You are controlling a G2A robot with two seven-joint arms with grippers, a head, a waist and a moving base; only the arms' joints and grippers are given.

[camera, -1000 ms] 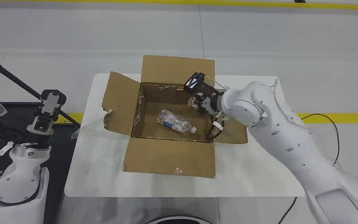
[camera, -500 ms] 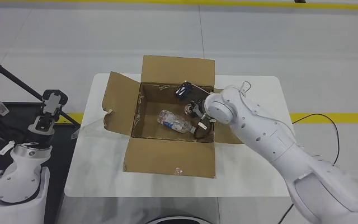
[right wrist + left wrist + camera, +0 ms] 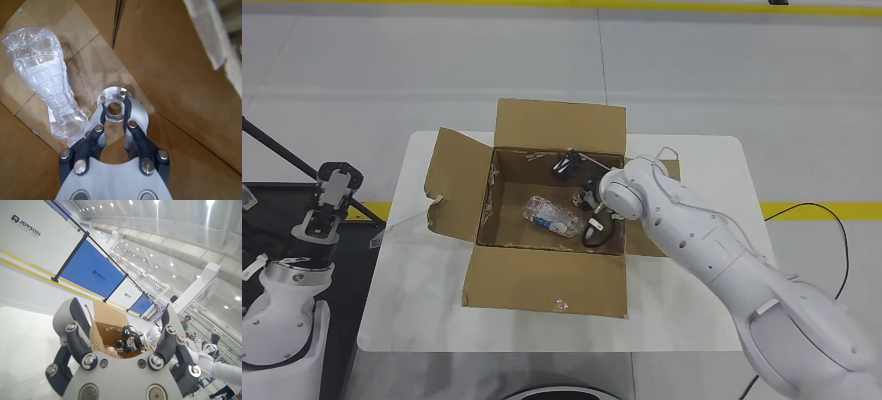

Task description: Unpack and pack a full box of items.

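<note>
Right gripper (image 3: 114,108) is pinching a metal flange (image 3: 109,94) by its hub, jaws closed on either side of it, down inside the cardboard box (image 3: 547,283); can't tell if the flange is touching the box floor; crushed clear plastic bottle (image 3: 43,79) is lying on that floor just beside the gripper; left gripper (image 3: 121,308) is sitting spread wide, gripping nothing, well away from the box, off the table (image 3: 682,300) edge.

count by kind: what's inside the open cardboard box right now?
crushed clear plastic bottle: 1
round silver metal flange, clamped in the right gripper: 1
total: 2
</note>
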